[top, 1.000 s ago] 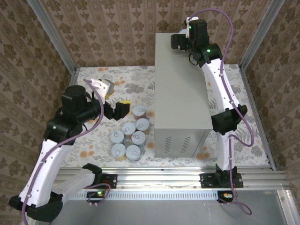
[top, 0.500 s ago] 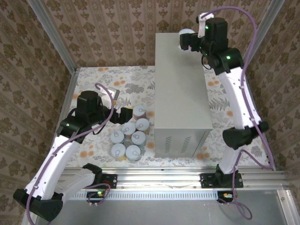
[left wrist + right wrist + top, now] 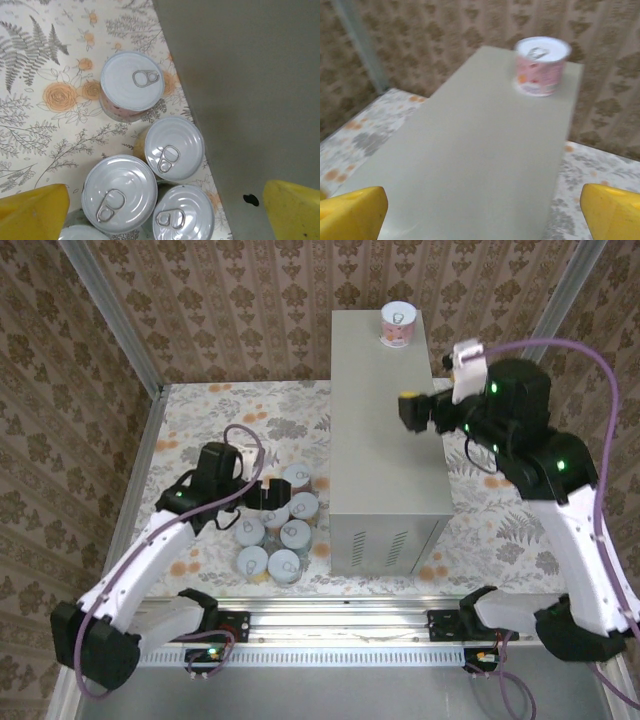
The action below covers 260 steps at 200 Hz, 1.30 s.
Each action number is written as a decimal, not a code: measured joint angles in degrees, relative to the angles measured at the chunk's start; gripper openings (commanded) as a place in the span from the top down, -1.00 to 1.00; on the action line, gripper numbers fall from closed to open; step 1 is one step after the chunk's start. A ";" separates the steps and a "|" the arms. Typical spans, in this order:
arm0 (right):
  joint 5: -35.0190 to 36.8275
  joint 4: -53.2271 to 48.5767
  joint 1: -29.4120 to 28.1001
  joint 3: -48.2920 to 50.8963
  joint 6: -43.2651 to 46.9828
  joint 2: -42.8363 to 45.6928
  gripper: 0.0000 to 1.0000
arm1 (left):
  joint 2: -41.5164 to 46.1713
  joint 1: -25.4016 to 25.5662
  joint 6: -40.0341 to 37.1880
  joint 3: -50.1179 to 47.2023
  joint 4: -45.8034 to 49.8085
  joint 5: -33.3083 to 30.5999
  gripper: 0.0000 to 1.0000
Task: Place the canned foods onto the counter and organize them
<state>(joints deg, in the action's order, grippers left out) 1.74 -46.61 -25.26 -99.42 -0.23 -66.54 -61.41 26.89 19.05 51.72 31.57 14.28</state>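
**Pink can on counter, seven on floor, both grippers empty**

Pink can (image 3: pixel 398 324) stands upright at the far end of the counter (image 3: pixel 385 430), close to the far right corner of the grey top, pull tab up.

The other seven cans (image 3: pixel 295 533) stand upright in a tight cluster on the floral floor (image 3: pixel 200 420), just left of the counter's near end. All lids face up. The ones on the right of the cluster sit just beside the counter's side wall.

Left gripper (image 3: pixel 262 494) is low over the far left part of the cluster, pointing toward the counter. Its jaws are spread wide and hold nothing. In the left wrist view the yellow fingertips (image 3: pixel 32 207) sit in the bottom corners, the right one in front of the counter wall. Four full lids and a sliver of a fifth lie between them. The far can there has a pink label and stands slightly apart from the rest. Can't tell how high the tips are above the lids.

Right gripper (image 3: pixel 413 410) hovers over the right edge of the counter top, about mid-length. Its jaws are also spread wide and empty. The right wrist view looks along the top toward the pink can, which is well apart from the fingertips (image 3: pixel 352 212). That frame is a bit blurred.
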 measured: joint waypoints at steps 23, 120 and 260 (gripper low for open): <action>-2.67 -1.60 -5.70 4.28 0.31 4.26 -1.00 | -6.03 0.00 1.62 0.11 -2.23 0.00 -1.00; 1.46 -14.08 -26.56 0.24 -0.17 -1.51 -1.00 | -27.08 0.07 3.26 10.88 -8.07 -2.89 -1.00; 6.93 -26.40 -33.68 -21.38 -1.18 -17.03 -1.00 | -43.34 3.45 1.18 22.99 -4.11 -10.93 -1.00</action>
<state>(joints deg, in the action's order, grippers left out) 8.67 -73.01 -58.94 -120.79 -1.41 -83.57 -104.75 30.35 20.23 74.72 27.46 3.36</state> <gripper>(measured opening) 0.999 0.999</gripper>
